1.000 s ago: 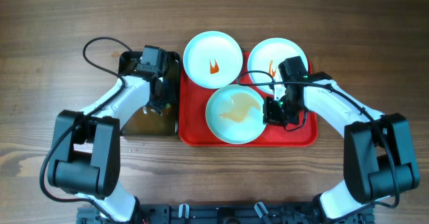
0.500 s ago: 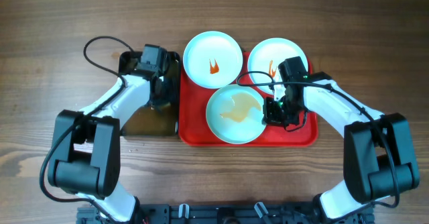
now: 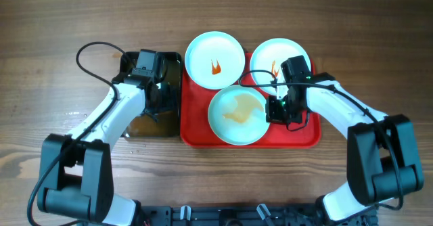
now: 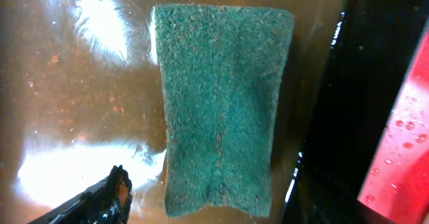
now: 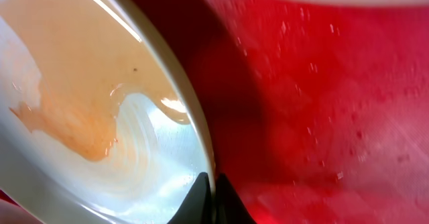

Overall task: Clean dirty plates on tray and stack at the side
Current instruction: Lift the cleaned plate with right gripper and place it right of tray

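Note:
Three white plates sit on or over the red tray (image 3: 306,137): one at the back left (image 3: 215,60) with an orange-red smear, one at the back right (image 3: 270,55), and a front one (image 3: 237,115) filmed with brownish sauce. My right gripper (image 3: 276,109) is shut on the right rim of the front plate (image 5: 100,117), its tips (image 5: 213,192) pinching that edge. My left gripper (image 3: 155,103) hangs open over the black tray (image 3: 150,126). A green sponge (image 4: 221,110) lies free in brown water, with one finger (image 4: 112,196) clear to its left.
The black tray with murky water stands against the red tray's left side (image 4: 402,143). The back left plate overhangs the red tray's far edge. Bare wooden table (image 3: 61,23) surrounds both trays.
My left gripper has opened and let go of the green sponge, which now lies in the water; the left arm has shifted slightly left. The right arm holds still on the plate rim.

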Tool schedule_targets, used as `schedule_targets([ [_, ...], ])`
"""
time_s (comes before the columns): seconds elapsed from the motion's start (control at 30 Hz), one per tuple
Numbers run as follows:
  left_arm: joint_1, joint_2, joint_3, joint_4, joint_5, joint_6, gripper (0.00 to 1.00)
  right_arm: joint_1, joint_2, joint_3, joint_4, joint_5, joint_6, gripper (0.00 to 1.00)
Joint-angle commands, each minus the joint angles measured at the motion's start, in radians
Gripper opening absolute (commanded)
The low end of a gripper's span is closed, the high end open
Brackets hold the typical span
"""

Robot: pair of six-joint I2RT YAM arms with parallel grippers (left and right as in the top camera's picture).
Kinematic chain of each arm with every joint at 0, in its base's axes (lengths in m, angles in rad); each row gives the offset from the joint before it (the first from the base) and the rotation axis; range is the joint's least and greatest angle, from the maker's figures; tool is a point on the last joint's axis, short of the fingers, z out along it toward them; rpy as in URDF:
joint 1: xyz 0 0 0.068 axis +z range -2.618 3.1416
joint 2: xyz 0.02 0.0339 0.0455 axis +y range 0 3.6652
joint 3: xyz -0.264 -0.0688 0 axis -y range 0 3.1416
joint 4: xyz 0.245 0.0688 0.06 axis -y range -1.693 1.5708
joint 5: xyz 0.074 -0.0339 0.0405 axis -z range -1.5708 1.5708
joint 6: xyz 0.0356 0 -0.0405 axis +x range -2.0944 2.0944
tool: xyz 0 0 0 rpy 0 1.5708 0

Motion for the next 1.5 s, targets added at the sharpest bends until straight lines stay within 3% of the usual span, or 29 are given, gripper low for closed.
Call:
schedule_targets([
  [0.0,0.003,-0.019,-0.006,-0.001,0.033,-0.002,1.00,0.005,-0.123,-0.007,-0.029,0.059,-0.015,0.04],
  [0.2,0.003,-0.019,-0.006,0.012,0.033,-0.002,1.00,0.005,-0.357,-0.007,-0.028,0.355,-0.014,0.04],
  [0.53,0.003,-0.019,-0.006,0.031,0.033,-0.002,1.00,0.016,-0.371,0.085,-0.035,0.676,-0.059,0.04],
  [0.77,0.003,-0.019,-0.006,0.046,0.040,-0.002,1.00,0.276,-0.371,0.086,-0.013,1.053,-0.117,0.04],
  [1.0,0.003,-0.019,-0.006,0.046,0.040,-0.002,1.00,0.494,-0.371,0.086,0.292,1.375,-0.495,0.04],
  [1.13,0.003,-0.019,-0.006,0.045,0.040,-0.002,1.00,0.496,-0.371,0.086,0.339,1.410,-0.526,0.04],
  [1.2,0.003,-0.019,-0.006,0.046,0.040,-0.002,1.00,0.494,-0.371,0.086,0.339,1.410,-0.496,0.04],
  [1.3,0.003,-0.019,-0.006,0.045,0.040,-0.002,1.00,0.461,-0.371,0.086,0.286,1.323,-0.295,0.04],
  [1.47,0.003,-0.019,-0.006,0.045,0.040,-0.002,1.00,0.200,-0.371,0.085,0.139,0.967,0.079,0.04],
])
